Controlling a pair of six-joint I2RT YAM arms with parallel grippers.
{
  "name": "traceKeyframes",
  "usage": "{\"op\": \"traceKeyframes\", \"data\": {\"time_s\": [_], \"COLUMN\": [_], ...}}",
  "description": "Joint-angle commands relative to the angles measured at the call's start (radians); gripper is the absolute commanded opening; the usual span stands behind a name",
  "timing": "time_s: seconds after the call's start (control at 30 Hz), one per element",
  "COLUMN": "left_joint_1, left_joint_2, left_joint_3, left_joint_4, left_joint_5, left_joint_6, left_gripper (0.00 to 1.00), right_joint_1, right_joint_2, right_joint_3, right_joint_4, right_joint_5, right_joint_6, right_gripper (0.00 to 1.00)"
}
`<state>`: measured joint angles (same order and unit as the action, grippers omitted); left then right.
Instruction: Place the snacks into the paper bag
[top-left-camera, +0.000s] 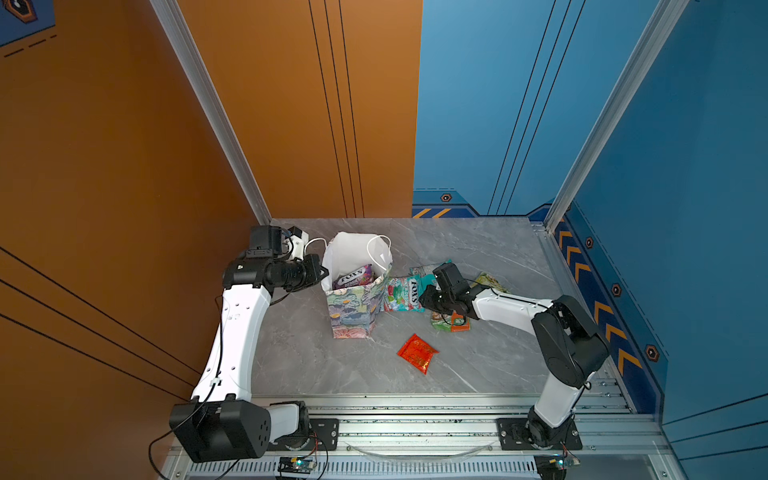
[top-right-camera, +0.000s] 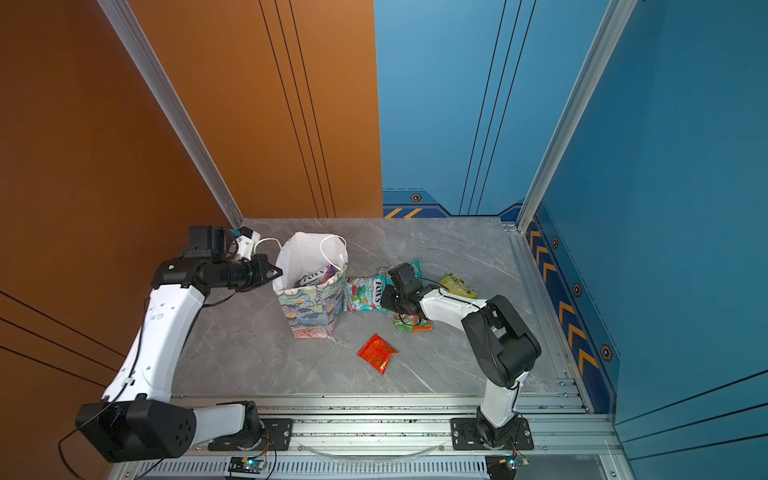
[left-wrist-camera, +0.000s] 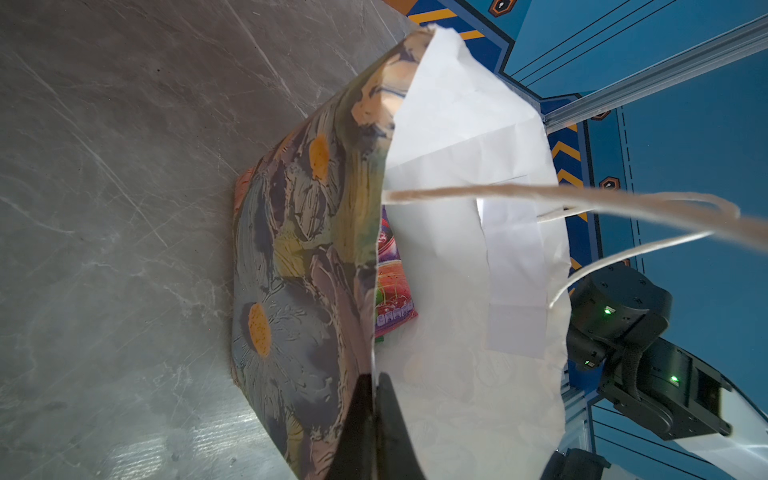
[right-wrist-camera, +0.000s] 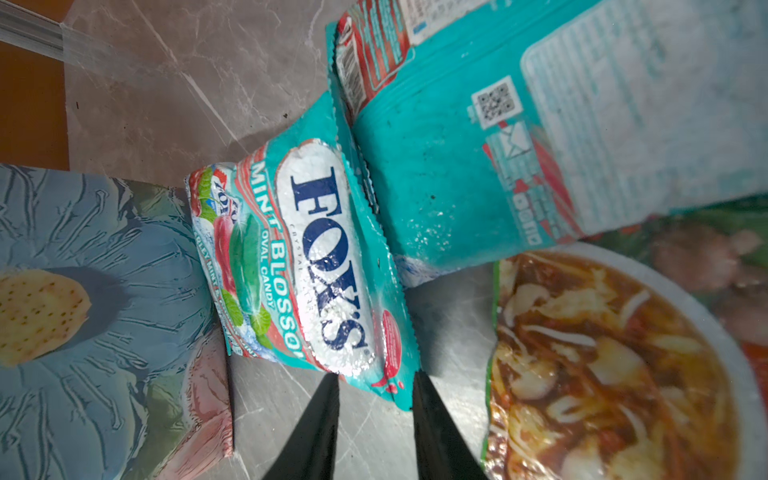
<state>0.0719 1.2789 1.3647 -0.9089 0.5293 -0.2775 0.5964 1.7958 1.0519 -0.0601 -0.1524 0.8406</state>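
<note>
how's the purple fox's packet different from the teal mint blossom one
The purple packet sits inside the bag; the mint packet lies outside on the table, against the bag. The purple packet reads Berries, the mint packet Mint Blossom. Both are glossy FOX'S packets.

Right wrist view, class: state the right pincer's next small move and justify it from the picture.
Probably close the right pincer on the teal FOX'S packet. Its fingers stand open astride the packet's near corner, and the packet lies beside the paper bag, whose rim the left pincer holds.
</note>
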Motion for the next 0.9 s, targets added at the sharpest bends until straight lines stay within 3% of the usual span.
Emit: {"op": "traceKeyframes", "data": {"time_s": [0.0, 0.3, 0.67, 0.87], "left_joint_1": [0.003, 0.003, 0.003, 0.003], "left_joint_2": [-0.026, -0.023, -0.024, -0.025], "left_joint_3": [-0.002, 0.001, -0.003, -0.004], "left_joint_4": [0.030, 0.030, 0.029, 0.030], "left_joint_5": [0.040, 0.041, 0.039, 0.040], "left_joint_6": [0.002, 0.001, 0.003, 0.003], "left_gripper": [0.00, 0.00, 0.00, 0.00], "right_joint_1": [0.002, 0.001, 0.011, 0.030], "right_joint_2": [0.040, 0.061, 0.071, 0.039], "right_joint_3": [-0.010, -0.012, -0.026, -0.030], "right_joint_4": [0.037, 0.060, 0.089, 0.086], "right_joint_5": [0.008, 0.000, -0.022, -0.021], "right_joint_6": [0.018, 0.028, 0.039, 0.047], "right_gripper": [0.32, 0.29, 0.00, 0.00]}}
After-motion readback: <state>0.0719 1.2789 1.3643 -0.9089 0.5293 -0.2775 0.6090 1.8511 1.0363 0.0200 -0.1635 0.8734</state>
